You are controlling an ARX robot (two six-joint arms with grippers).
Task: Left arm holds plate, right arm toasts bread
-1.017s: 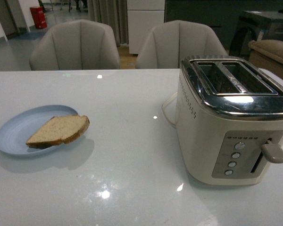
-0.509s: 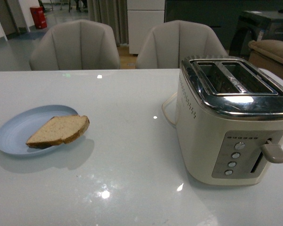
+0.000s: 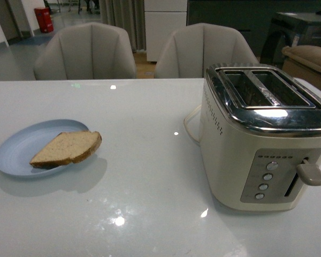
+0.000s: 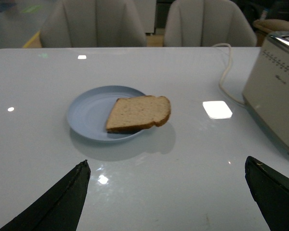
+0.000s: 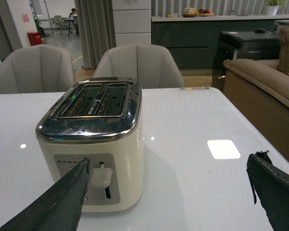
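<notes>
Currently bread [image 3: 67, 148] lies on plate [image 3: 18, 145], rounded end overhanging the rim; toaster [image 3: 241, 160] well apart on the desk [image 3: 150, 118]. The left fingers [image 4: 62, 197] and right fingers [image 5: 58, 202] are spread wide, empty.

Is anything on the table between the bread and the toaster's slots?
Nothing visible blocks it. The bread lies on the plate; only table and the low cord beside the toaster lie between. Both slots look empty.
</notes>
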